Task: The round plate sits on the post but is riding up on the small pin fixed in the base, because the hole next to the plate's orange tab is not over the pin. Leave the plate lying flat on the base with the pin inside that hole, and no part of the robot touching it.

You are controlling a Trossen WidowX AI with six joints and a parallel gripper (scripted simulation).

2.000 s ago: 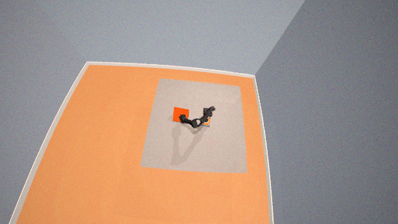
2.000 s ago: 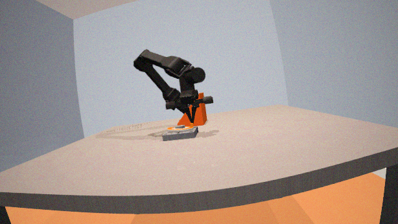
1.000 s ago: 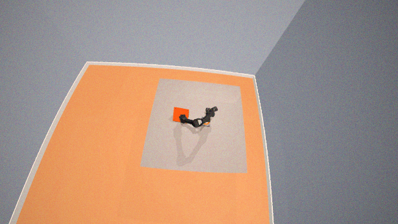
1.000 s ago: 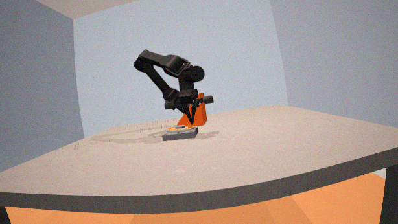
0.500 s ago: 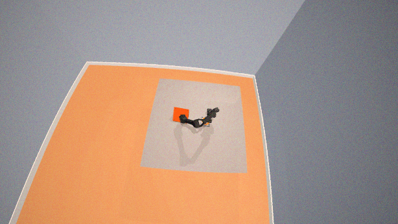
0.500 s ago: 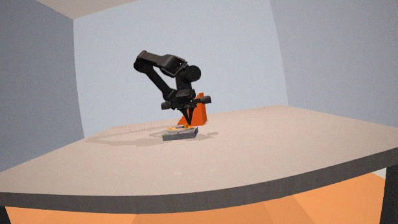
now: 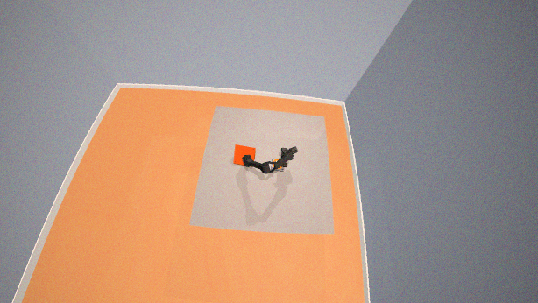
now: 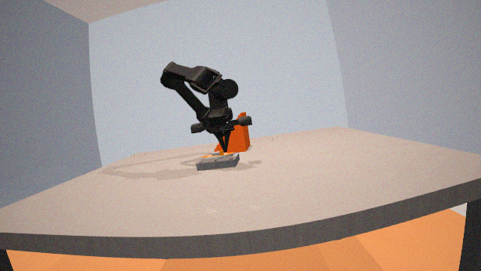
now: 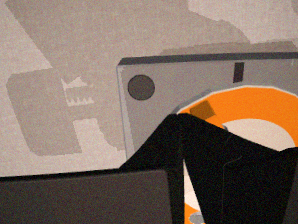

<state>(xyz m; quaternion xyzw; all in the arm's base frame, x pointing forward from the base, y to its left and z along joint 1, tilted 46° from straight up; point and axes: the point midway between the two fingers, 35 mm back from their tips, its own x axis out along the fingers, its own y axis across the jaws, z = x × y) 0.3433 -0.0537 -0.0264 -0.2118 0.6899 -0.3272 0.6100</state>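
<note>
- Orange-ringed round plate [image 9: 256,106], one, lies on one grey square base [image 9: 166,86].
- Black gripper [image 9: 181,123], one, fingers together on nothing, tips on plate's 12 o'clock rim.
- Orange wedge block [image 8: 236,138], one, behind at 12 o'clock.

A big grey table [image 8: 313,184] with a dark edge stands on an orange floor [image 7: 131,197], with blue-grey walls [image 8: 274,59] all around it.
</note>
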